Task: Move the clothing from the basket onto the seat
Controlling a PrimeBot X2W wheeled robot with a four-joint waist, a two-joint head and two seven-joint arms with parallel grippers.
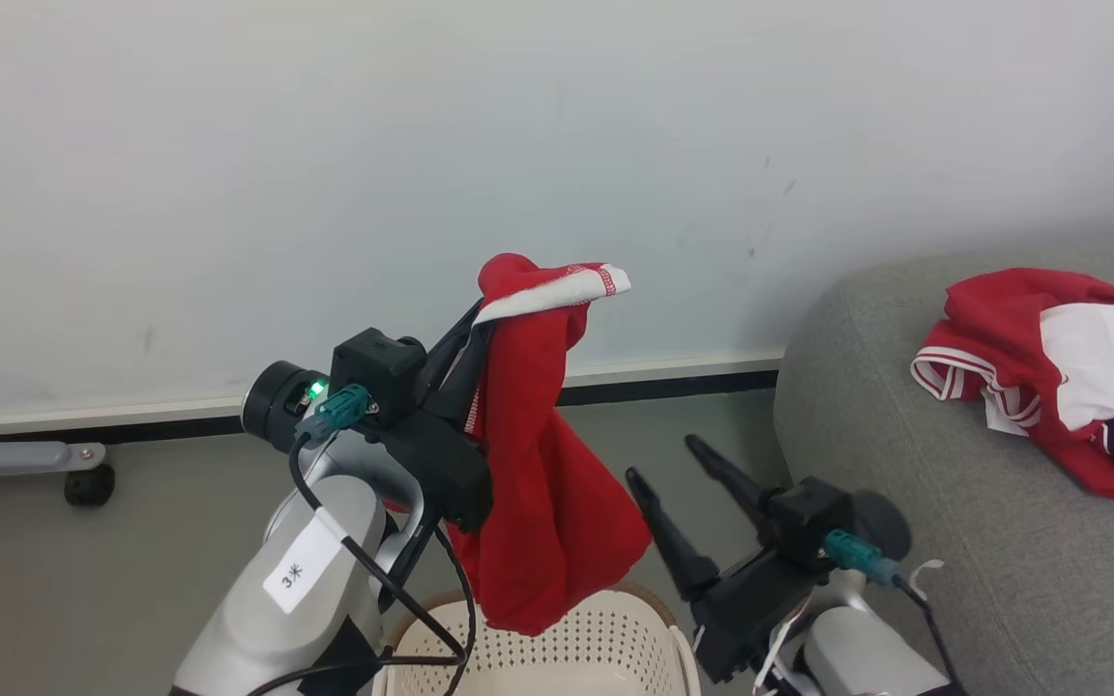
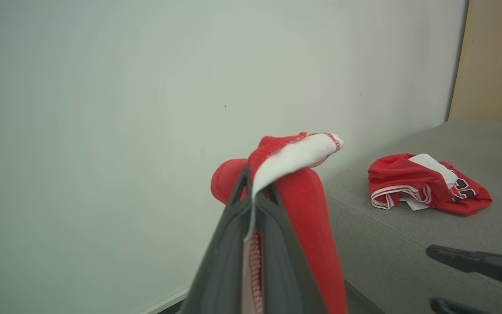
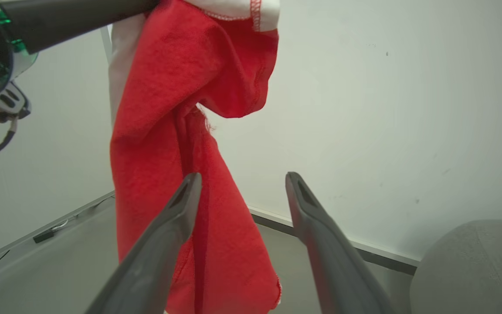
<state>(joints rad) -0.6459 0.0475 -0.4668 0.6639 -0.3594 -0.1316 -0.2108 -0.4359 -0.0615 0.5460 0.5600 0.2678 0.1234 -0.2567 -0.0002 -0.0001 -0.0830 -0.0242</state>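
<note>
Writing shows on the white sticker (image 1: 296, 572) on my pale left forearm (image 1: 257, 628): "3米". My left gripper (image 1: 478, 324) has its dark fingers clamped together on the white stitched hem of a soft red knit garment (image 1: 557, 483), which hangs limp over the cream perforated plastic basket (image 1: 605, 648). My right gripper (image 1: 661, 457) stands empty beside it, tapered fingers apart. A second red garment (image 1: 1050, 377), with striped white trim, a white panel and navy lettering too crumpled to read, lies bunched on the rounded grey woven-fabric sofa (image 1: 905, 503).
</note>
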